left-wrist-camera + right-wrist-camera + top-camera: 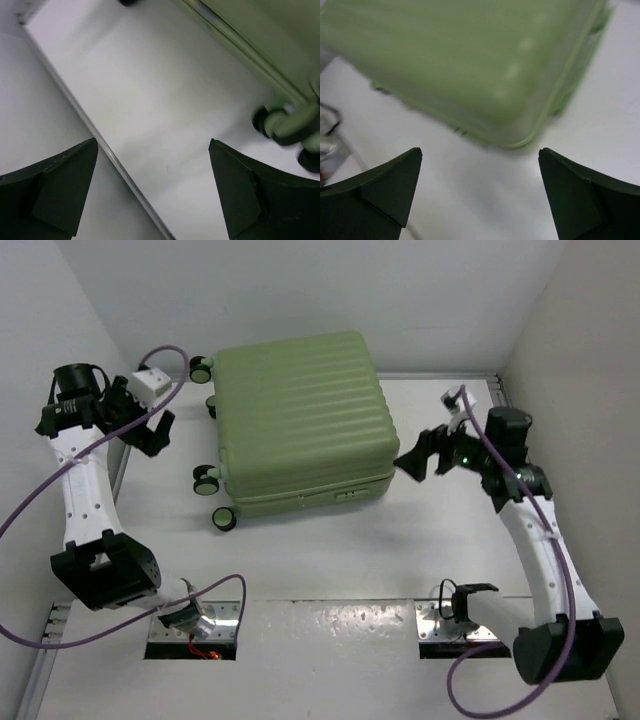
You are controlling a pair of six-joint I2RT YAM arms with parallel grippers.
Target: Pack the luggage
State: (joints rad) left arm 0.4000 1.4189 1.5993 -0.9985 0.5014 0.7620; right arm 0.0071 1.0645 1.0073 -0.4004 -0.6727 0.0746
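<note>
The luggage is a pale-green ribbed hard-shell suitcase lying flat and shut in the middle of the table, its black-and-green wheels toward the left. My left gripper is open and empty, above the table left of the suitcase. In the left wrist view its fingers frame bare table, with the suitcase edge and a wheel at upper right. My right gripper is open and empty, just off the suitcase's near right corner. That corner shows blurred in the right wrist view.
White walls enclose the table on the left, back and right. A metal rail runs along the table's left edge. Cables loop from both arms. Two mounting plates sit at the near edge.
</note>
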